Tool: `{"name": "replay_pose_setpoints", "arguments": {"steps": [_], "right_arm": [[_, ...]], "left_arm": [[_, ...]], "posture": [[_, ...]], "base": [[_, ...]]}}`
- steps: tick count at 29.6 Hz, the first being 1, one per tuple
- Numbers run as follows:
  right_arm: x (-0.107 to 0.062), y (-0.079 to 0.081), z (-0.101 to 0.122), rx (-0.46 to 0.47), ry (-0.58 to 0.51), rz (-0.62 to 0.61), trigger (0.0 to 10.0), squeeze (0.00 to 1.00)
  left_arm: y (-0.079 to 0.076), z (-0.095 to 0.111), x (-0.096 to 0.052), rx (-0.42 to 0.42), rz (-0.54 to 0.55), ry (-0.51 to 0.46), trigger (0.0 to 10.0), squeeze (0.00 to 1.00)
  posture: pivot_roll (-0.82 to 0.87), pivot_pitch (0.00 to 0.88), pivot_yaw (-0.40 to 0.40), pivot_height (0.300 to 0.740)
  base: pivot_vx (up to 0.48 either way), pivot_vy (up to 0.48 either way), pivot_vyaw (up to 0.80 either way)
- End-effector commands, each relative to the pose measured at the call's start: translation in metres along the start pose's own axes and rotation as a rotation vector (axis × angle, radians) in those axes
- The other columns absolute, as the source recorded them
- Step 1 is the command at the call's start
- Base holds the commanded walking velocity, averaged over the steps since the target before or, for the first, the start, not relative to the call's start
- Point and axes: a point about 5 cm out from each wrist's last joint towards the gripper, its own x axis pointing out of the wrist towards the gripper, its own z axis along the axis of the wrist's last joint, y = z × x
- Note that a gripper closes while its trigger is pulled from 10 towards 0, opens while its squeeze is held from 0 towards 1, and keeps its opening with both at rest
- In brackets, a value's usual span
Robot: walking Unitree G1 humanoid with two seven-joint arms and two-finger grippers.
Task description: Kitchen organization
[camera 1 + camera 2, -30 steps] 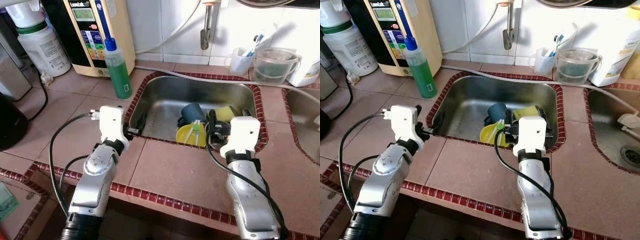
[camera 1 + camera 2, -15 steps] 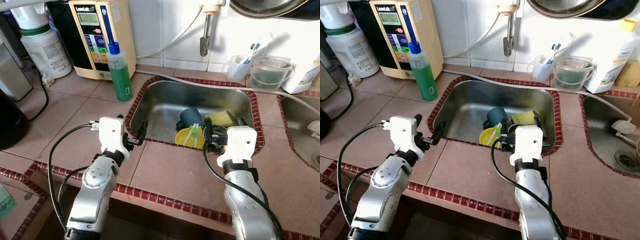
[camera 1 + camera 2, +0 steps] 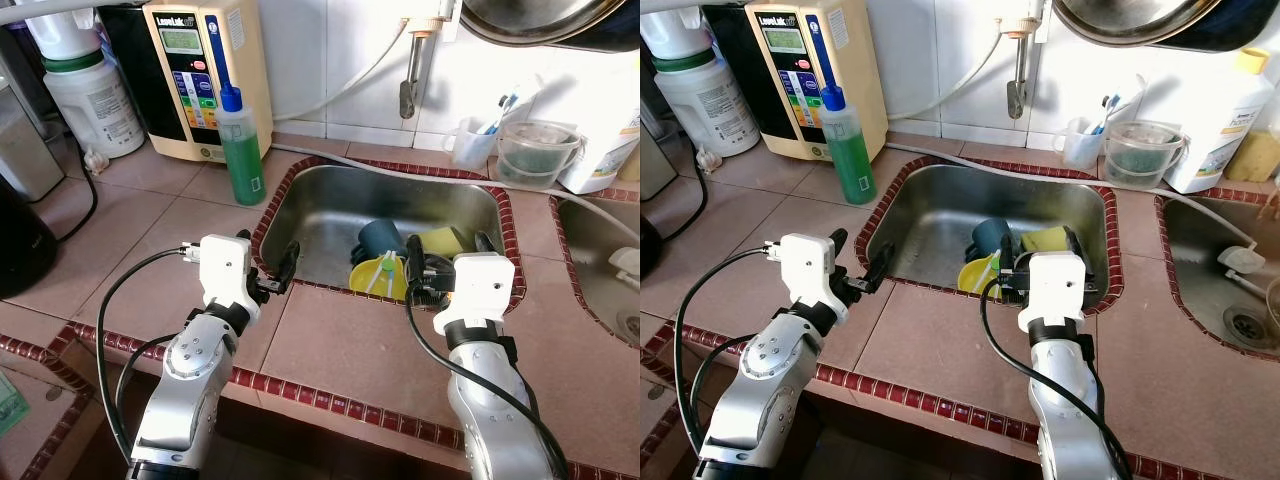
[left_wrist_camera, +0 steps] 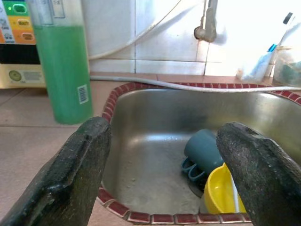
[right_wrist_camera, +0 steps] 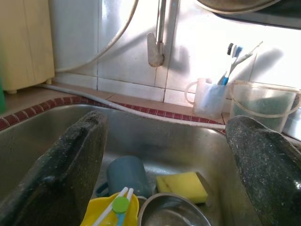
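— While you hang over the front rim of the sink [image 3: 300,195], what are your end effectors doing?

— My right end effector [image 3: 446,263] hovers at the near edge of the basin, fingers spread wide with nothing between them. My left end effector [image 3: 271,271] sits above the tiled table [image 3: 345,340] at the sink's near left corner, fingers also apart and empty.

— And what needs sorting?

— Everything lies in the basin bottom: a teal mug [image 4: 205,149] on its side, a yellow bowl [image 5: 109,215] with a small white-and-green utensil [image 5: 120,203] resting across it, a yellow sponge [image 5: 181,186] just behind, and a steel bowl [image 5: 171,214] just beside the yellow one.

— How will they handle?

— I'd guess the mug is ceramic, so stiff, breakable and maybe slick if wet; I'd pinch it across the rim or wall, since the handle looks narrow. The yellow bowl seems light plastic, best gripped at its rim. The sponge is soft and will squash, so any grip will do. The steel bowl looks smooth and slippery; its lip is the only sensible hold.
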Motion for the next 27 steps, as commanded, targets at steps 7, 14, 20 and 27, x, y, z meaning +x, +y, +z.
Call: {"name": "replay_pose_setpoints", "arguments": {"steps": [7, 14, 20, 27], "right_arm": [[-0.0028, 0.0015, -0.0004, -0.002, 0.01, 0.006, 10.0, 0.0], [-0.0032, 0.0011, -0.0006, -0.001, 0.013, 0.002, 10.0, 0.0], [-0.0033, 0.001, -0.0004, -0.001, 0.015, -0.001, 10.0, 0.0], [-0.0044, 0.0005, -0.0009, -0.001, 0.018, -0.003, 10.0, 0.0]], "left_arm": [[-0.0011, 0.0014, -0.0012, 0.001, -0.027, 0.002, 10.0, 0.0], [-0.0018, 0.0018, 0.0002, -0.004, -0.034, 0.003, 10.0, 0.0], [-0.0023, 0.0018, 0.0011, -0.008, -0.038, 0.004, 10.0, 0.0], [-0.003, 0.0017, 0.0016, -0.01, -0.041, 0.004, 10.0, 0.0]], "posture": [[-0.21, 0.038, 0.071, 0.74], [-0.21, 0.039, 0.074, 0.74], [-0.22, 0.04, 0.075, 0.74], [-0.22, 0.042, 0.074, 0.74]], "base": [[0.0, -0.379, 0.0], [0.0, -0.403, 0.0], [0.0, -0.389, 0.0], [0.0, -0.379, 0.0]]}}
